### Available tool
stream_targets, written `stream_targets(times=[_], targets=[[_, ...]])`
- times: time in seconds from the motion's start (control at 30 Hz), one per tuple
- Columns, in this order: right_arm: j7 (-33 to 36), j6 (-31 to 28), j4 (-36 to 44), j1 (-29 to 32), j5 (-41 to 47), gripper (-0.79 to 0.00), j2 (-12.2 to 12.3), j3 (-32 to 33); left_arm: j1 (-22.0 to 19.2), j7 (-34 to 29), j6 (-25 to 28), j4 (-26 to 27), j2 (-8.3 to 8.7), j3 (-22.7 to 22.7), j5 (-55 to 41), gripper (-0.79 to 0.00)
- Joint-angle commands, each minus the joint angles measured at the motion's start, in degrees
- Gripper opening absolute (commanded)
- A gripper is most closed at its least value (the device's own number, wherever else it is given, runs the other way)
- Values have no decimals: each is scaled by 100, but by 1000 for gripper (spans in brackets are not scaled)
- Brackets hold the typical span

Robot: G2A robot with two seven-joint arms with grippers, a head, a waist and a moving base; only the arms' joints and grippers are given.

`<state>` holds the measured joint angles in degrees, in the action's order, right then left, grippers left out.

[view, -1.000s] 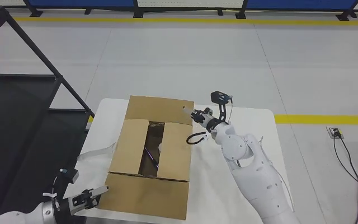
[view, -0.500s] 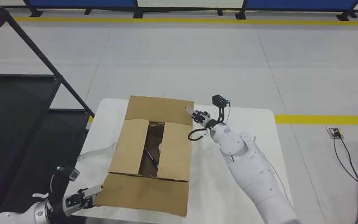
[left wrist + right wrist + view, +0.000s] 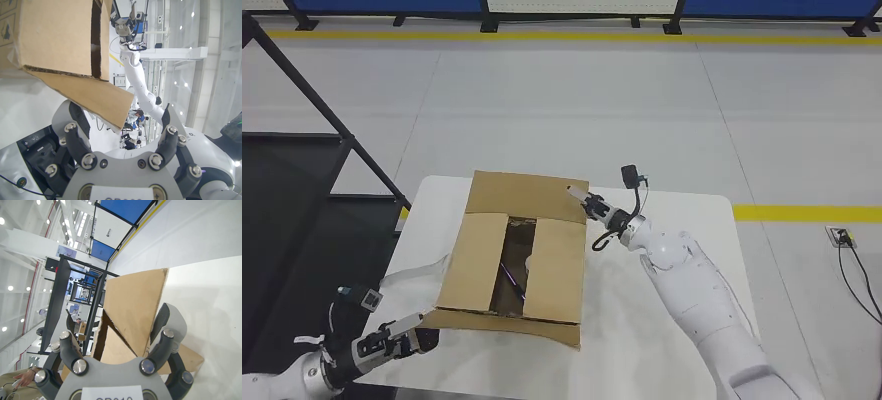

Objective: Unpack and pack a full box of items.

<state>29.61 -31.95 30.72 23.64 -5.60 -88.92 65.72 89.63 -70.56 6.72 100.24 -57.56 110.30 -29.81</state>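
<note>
A brown cardboard box (image 3: 512, 250) stands on the white table (image 3: 627, 345). Its two side flaps lie nearly closed, leaving a dark gap (image 3: 514, 270) with items inside. My left gripper (image 3: 420, 338) is open at the left corner of the near flap (image 3: 502, 325), and the flap's corner (image 3: 113, 106) sits between its fingers (image 3: 167, 113). At the right corner of the far flap (image 3: 527, 190), my right gripper (image 3: 579, 198) is also open. In the right wrist view this flap (image 3: 132, 306) stands between the fingers, its edge against one fingertip (image 3: 162, 315).
A crumpled white sheet (image 3: 414, 272) lies on the table by the box's left side. A black metal frame (image 3: 312, 100) stands left of the table. Bare table lies right of the box, under my right arm (image 3: 692, 290).
The near flap has tilted and looks much shorter from above. My left gripper rose with the flap's corner. My right gripper shifted slightly toward the far flap's corner.
</note>
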Motion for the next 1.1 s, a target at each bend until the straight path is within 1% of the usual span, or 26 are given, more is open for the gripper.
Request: stream_targets(times=[0.0, 0.13, 0.2, 0.3, 0.4, 0.53, 0.63, 0.7, 0.87, 1.07], targets=[[183, -192, -60, -46, 133, 0, 14, 46, -12, 179, -91, 66, -4, -33, -107, 0], [478, -473, -31, -89, 306, 0, 52, 123, -19, 550, -208, 203, -11, -68, -192, 0], [601, -552, 32, -93, 346, 0, 79, 157, -28, 869, -249, 293, -12, -63, -61, 0], [715, -619, 204, -79, 302, 0, 131, 203, -3, 1259, -306, 457, -27, -169, 19, 0], [849, -687, 506, 8, 296, 0, 189, 263, -6, 1729, -417, 559, -54, -300, -34, 0], [1126, -699, 1143, 218, 241, 0, 295, 367, -60, 2276, -555, 692, -82, -495, 4, 0], [1336, -486, 1776, 453, 115, 0, 384, 448, -127, 2615, -618, 767, -99, -629, 68, 0], [1503, -306, 2234, 646, 44, 0, 442, 499, -183, 2906, -603, 820, -105, -724, 350, 0], [1926, 220, 3318, 1142, -97, 0, 566, 584, -338, 3398, -617, 868, -135, -1127, 791, 0], [2369, 1130, 4245, 1579, -226, 0, 670, 587, -556, 3731, -646, 828, -170, -1500, 1003, 0]])
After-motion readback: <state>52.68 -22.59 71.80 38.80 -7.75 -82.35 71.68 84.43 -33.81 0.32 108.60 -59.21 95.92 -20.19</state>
